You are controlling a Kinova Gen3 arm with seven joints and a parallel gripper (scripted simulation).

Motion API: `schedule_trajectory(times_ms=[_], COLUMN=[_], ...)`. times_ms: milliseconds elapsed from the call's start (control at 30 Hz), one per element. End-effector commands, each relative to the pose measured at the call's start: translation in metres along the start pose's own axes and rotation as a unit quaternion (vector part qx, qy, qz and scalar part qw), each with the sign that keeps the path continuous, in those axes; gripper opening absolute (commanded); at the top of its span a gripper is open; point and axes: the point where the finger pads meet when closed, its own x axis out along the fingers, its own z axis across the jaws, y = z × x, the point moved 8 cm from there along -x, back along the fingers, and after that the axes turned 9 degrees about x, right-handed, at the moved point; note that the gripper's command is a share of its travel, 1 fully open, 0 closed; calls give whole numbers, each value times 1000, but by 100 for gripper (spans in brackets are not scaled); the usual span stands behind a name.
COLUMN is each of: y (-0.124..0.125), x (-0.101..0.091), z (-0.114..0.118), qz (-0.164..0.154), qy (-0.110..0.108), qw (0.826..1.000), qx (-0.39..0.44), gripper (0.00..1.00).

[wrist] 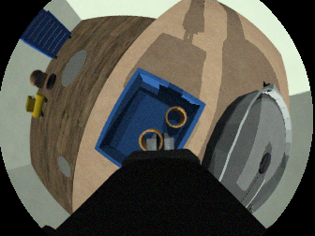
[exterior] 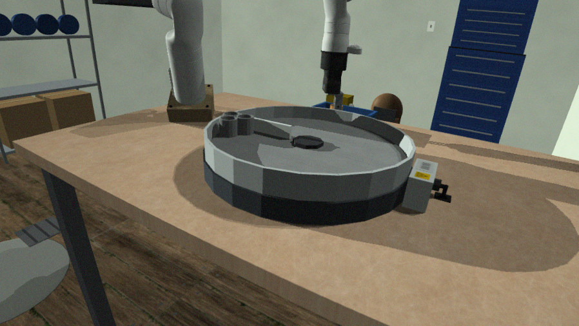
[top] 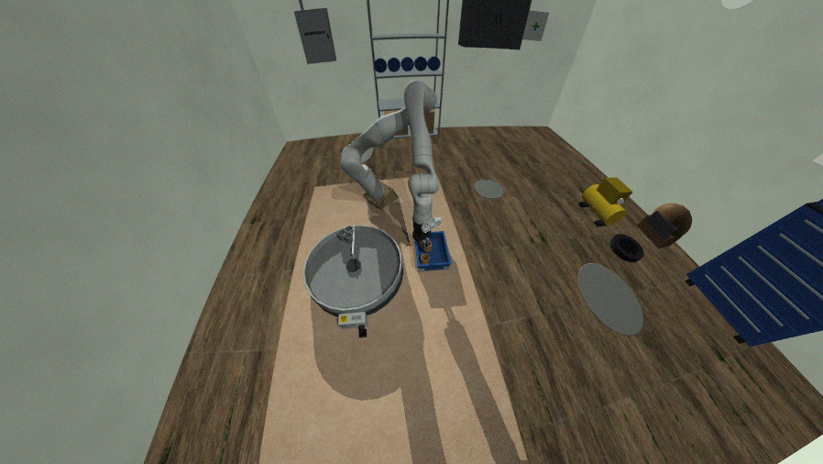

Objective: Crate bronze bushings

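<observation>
My gripper [top: 424, 242] [wrist: 160, 139] is shut on the wall of a bronze bushing [top: 429, 248] [wrist: 141, 140], one finger inside the ring and one outside. It holds the bushing upright within the blue crate [top: 447, 253] [exterior: 364, 111] [wrist: 133, 112]; whether it touches the crate floor I cannot tell. Another bronze bushing [top: 424, 259] [wrist: 175, 126] stands in the crate close by, apart from it. Three steel bushings [top: 341, 235] [exterior: 227, 127] stand together inside the grey turning table [top: 328, 288] [exterior: 300, 180] [wrist: 248, 122], beside its thin guide bar. No bronze bushing shows on the turning table.
The turning table's raised rim stands just beside the crate. A dark hub [top: 353, 265] [exterior: 307, 142] is at its middle. A grey control box [top: 351, 319] [exterior: 419, 186] sits at its edge. The arm's base block [top: 381, 196] [exterior: 190, 113] is behind the turning table.
</observation>
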Motion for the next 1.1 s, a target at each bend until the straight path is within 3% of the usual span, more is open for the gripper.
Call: schedule_trajectory(times_ms=[0, 1067], y=[0, 0], x=[1, 18], z=[2, 2], qz=[-1, -1], qy=[-1, -1], qw=[1000, 1000], qx=[1, 1], gripper=[0, 0])
